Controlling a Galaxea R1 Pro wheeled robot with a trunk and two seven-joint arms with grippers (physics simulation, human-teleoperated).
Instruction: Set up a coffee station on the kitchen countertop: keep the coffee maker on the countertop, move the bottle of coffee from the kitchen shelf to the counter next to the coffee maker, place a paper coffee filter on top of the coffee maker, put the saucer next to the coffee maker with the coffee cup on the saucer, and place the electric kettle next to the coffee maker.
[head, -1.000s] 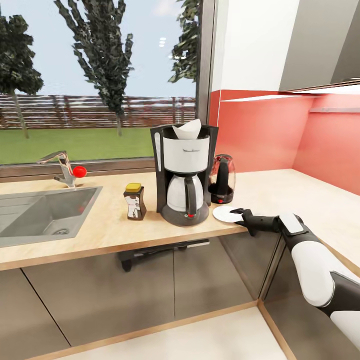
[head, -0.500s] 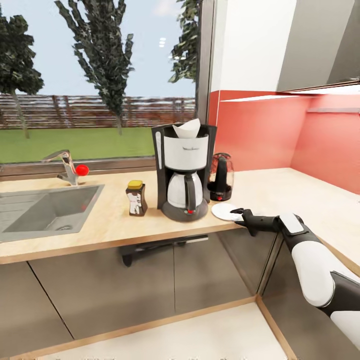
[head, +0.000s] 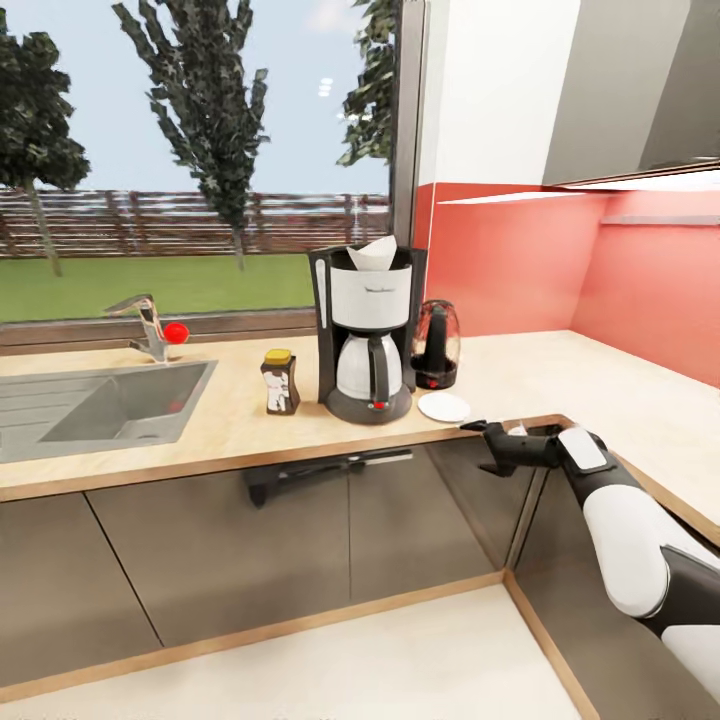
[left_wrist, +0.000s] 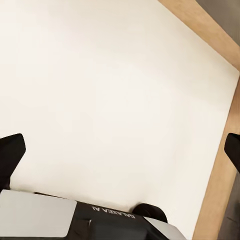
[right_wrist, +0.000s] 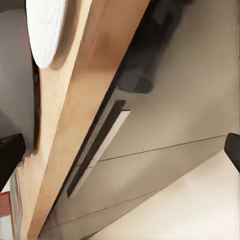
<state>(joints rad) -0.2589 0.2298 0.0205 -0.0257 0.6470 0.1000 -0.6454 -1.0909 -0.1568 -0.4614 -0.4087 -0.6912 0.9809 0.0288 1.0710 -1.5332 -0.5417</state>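
Observation:
The coffee maker stands on the countertop with the paper coffee filter on top of it. The bottle of coffee is to its left and the electric kettle just to its right. The saucer lies flat in front of the kettle, near the counter's front edge. My right gripper is open with nothing in it, just off that edge, right of and below the saucer. My left gripper is open over pale floor. The coffee cup is out of view.
A steel sink with a faucet sits at the left. The counter turns a corner at the right, under a red backsplash. Grey cabinet fronts with a black bar handle lie below, and pale floor in front.
The head view has pulled back from the counter. My right gripper, which rested at the saucer's rim, has come off it and now sits beyond the counter edge. The saucer stays put.

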